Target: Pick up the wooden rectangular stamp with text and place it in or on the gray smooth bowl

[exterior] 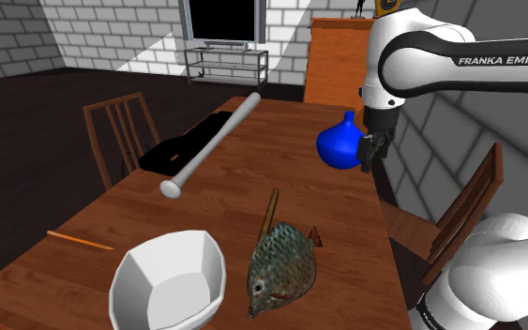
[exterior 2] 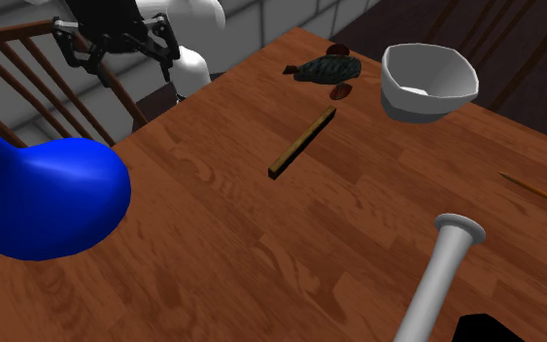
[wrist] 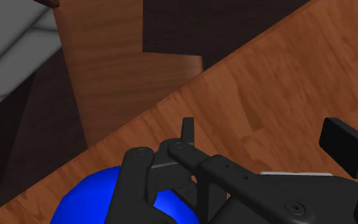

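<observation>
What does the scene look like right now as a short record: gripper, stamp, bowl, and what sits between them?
gripper: open, empty, raised by the blue vase
stamp: thin wooden bar, flat on the table, not held
bowl: pale grey, upright, nothing inside
between: the stamp lies between vase and bowl, one end near the speckled fish
progress: pick not yet begun

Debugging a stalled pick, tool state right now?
Tool: open, holding nothing, up beside the blue vase.
</observation>
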